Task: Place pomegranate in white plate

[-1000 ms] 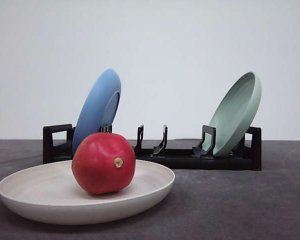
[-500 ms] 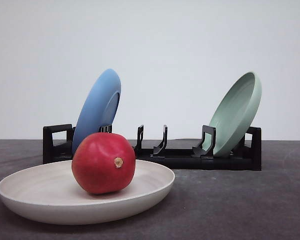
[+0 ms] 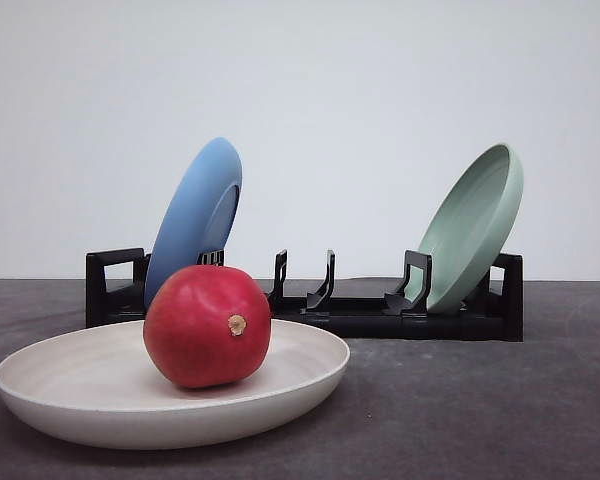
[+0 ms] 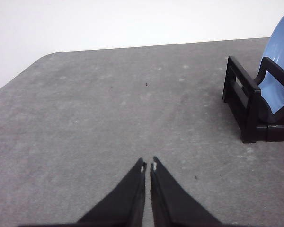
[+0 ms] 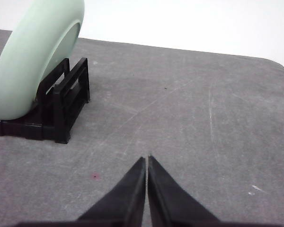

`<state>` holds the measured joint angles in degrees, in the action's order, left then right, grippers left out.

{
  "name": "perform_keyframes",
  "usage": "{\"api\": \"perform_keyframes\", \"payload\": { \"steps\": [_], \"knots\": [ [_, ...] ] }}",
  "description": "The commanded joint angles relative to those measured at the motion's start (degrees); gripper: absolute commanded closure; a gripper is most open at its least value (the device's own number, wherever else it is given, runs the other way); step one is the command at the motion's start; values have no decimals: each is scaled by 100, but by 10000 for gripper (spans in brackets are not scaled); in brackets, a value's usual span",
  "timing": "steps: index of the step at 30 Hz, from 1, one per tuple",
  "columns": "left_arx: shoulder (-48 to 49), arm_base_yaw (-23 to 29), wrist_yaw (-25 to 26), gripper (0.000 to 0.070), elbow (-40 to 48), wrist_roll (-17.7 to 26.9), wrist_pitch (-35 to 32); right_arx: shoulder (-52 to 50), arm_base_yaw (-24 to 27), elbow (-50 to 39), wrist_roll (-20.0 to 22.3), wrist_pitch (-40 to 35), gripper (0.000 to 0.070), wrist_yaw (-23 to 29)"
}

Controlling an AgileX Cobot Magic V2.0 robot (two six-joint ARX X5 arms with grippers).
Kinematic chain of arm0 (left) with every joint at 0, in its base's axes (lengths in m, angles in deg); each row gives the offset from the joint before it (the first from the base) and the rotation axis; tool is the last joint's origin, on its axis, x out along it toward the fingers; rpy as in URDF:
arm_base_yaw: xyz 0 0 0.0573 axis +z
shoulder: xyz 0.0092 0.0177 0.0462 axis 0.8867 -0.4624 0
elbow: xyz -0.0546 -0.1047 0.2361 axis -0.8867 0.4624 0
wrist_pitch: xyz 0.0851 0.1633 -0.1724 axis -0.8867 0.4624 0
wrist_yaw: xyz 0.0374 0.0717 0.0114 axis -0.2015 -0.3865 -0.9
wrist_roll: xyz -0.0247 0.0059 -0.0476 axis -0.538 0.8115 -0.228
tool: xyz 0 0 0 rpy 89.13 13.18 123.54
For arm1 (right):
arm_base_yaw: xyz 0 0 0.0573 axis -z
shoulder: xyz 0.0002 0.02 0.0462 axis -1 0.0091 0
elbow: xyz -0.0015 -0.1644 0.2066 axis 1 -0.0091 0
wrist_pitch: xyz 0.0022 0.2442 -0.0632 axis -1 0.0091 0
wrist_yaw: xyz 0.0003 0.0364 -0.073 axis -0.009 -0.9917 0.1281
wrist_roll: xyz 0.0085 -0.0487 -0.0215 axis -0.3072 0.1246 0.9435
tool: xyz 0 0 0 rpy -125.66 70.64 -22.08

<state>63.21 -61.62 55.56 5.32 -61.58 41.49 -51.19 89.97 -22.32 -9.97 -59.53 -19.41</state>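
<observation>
We see the pomegranate (image 3: pixel 207 326) resting in the white plate (image 3: pixel 90 400). Our left gripper (image 4: pixel 148 166) and right gripper (image 5: pixel 147 160) are pressed together, empty, each over bare table (image 4: pixel 99 113) beside the rack (image 4: pixel 248 106).

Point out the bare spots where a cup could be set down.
Bare grey table lies right of the white plate, in front of the black rack. More lies beyond each rack end, under the shut left claw and right claw. The plate is crowded by the pomegranate.
</observation>
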Motion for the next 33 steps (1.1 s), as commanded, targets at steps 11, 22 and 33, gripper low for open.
{"api": "perform_keyframes", "payload": {
  "steps": [11,22,33],
  "knots": [
    [9,-7,-28,700,53,2,24,-9,13,-31,-57,-74,700,0],
    [9,-7,-28,700,53,2,24,-9,13,-31,-57,-74,700,0],
    [9,-7,-28,700,53,2,23,-9,13,-31,-57,-74,700,0]
  ]
}}
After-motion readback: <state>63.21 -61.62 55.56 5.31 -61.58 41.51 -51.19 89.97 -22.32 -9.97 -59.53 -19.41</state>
